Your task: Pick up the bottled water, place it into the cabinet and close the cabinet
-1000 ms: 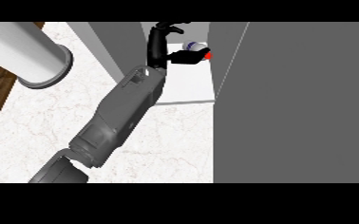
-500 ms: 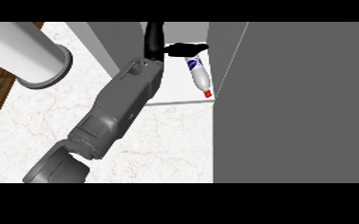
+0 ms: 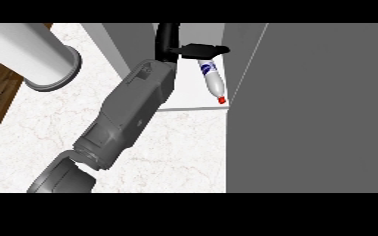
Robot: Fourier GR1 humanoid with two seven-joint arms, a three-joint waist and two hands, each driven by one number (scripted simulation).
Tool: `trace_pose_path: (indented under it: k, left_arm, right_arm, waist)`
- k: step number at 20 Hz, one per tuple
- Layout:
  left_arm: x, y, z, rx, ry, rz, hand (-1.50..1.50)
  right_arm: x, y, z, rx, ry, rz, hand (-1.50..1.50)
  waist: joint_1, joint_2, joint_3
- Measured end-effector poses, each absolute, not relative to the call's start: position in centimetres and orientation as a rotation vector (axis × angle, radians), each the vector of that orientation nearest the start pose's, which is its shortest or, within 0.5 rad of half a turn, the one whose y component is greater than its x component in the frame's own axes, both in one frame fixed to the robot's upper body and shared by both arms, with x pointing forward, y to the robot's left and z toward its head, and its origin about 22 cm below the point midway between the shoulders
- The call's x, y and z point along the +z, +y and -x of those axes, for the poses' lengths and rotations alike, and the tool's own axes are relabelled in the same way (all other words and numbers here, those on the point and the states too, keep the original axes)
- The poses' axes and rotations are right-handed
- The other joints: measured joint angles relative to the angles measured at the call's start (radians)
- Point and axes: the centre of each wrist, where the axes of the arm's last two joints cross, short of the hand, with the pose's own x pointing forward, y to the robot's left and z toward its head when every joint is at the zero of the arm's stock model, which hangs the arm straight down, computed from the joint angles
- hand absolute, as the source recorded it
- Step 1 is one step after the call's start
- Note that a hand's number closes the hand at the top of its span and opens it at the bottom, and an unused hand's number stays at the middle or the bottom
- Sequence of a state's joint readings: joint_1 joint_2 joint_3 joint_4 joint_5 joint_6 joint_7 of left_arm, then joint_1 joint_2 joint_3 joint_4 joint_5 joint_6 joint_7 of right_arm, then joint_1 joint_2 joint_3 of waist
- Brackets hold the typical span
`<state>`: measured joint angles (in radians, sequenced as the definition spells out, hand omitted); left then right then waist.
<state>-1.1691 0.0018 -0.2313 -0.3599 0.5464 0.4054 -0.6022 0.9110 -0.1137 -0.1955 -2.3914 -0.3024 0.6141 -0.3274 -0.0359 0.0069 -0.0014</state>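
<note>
Bottle point(image 3: 212, 80) is inside the cabinet point(image 3: 188, 100), lying on the shelf with its red cap toward the worktop point(image 3: 177, 150). Left hand point(image 3: 193, 50) sits at its base, fingers stretched out, gripping nothing. The door point(image 3: 303, 110) hangs open, so closing it is what's left

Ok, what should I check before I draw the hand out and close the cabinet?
1. Clear water bottle with red cap on the cabinet's white shelf: ok, lying on its side.
2. Black left hand free of the bottle: cannot tell; fingers straight, at its base.
3. Cap behind the shelf's front edge: ok, but close to it.
4. Grey cabinet door shut: not ok, open.
5. Right hand's position: cannot tell, out of view.
</note>
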Motion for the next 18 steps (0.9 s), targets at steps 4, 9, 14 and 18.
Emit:
trace_pose_path:
  k: [4,9,14,18]
  left_arm:
    - [8.7,5.7,-42.8,-0.005,-1.943,0.133,-1.50]
    - [7.4,5.4,-41.1,-0.014,-1.932,0.201,-1.50]
    - [6.4,4.8,-38.3,-0.002,-1.902,0.281,-1.50]
    - [5.8,5.6,-36.1,0.002,-1.896,0.333,-1.50]
  right_arm:
    - [10.1,-30.7,-3.0,0.232,-1.880,-0.165,-1.50]
    - [10.1,-30.5,-2.8,0.220,-1.868,-0.175,-1.50]
    - [10.0,-30.0,-3.1,0.198,-1.865,-0.183,-1.50]
    - [9.8,-29.5,-3.1,0.174,-1.865,-0.194,-1.50]
  waist:
    - [0.009,-0.007,0.000]
    - [0.025,-0.013,0.000]
    - [0.040,-0.016,0.000]
    - [0.049,-0.018,0.000]
